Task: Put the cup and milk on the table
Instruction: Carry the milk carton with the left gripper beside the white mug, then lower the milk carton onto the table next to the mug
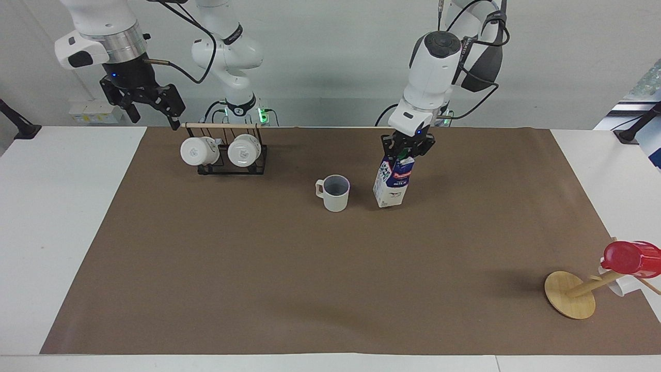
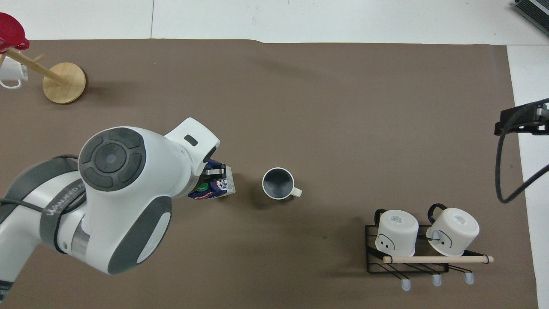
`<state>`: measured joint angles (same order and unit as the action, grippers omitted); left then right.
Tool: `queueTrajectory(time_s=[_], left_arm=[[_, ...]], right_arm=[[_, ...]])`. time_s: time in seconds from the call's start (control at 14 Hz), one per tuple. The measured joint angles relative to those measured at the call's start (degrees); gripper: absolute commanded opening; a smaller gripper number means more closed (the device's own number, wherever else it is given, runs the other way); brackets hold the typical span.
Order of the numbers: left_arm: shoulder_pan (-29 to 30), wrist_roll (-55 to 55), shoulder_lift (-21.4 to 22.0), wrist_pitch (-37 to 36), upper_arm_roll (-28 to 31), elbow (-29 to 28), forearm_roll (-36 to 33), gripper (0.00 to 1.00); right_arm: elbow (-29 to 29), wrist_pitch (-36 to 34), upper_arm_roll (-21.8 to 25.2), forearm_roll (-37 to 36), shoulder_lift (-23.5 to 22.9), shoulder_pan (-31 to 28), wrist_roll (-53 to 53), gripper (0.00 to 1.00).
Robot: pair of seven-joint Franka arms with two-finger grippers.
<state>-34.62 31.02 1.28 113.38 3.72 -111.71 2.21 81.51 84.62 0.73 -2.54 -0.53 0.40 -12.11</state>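
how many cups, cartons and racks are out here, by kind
cups: 5 (off-white cup, two white mugs, red cup, white mug)
milk carton: 1
racks: 2 (black rack, wooden stand)
total: 8

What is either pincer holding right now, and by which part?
The left pincer is shut on the milk, by its slanted top beside the cap. The right pincer holds nothing, open near the mug rack.

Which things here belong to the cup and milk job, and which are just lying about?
Job: cup, standing on the table; milk, gripped by the left gripper.
Lying about: black rack with two white mugs; wooden stand with red cup.
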Motion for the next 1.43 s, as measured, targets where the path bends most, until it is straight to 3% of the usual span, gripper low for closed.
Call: queueTrajectory(time_s=[0.36, 1.0, 1.21, 1.29, 1.36, 1.43], left_arm=[[-1.6, 1.2, -3.5, 3.1, -0.1, 0.6, 0.0, 0.45], [-3.6, 1.2, -3.8, 2.7, -0.1, 0.9, 0.0, 0.49], [-3.8, 0.7, -3.8, 2.1, -0.1, 0.9, 0.0, 0.6], [-3.8, 0.7, -3.8, 1.6, 0.0, 0.9, 0.0, 0.71], [-3.8, 0.7, -3.8, 1.3, 0.0, 0.9, 0.0, 0.94], [-3.9, 0.7, -3.8, 1.1, 0.0, 0.9, 0.0, 1.0]], right_arm=[[0.0, 0.0, 0.0, 0.0, 0.0, 0.0, 0.0, 1.0], [0.0, 0.0, 0.0, 0.0, 0.0, 0.0, 0.0, 1.0], [0.0, 0.0, 0.0, 0.0, 0.0, 0.0, 0.0, 1.0], [0.0, 0.0, 0.0, 0.0, 0.0, 0.0, 0.0, 1.0], [0.0, 0.0, 0.0, 0.0, 0.0, 0.0, 0.0, 1.0], [0.0, 0.0, 0.0, 0.0, 0.0, 0.0, 0.0, 1.0]])
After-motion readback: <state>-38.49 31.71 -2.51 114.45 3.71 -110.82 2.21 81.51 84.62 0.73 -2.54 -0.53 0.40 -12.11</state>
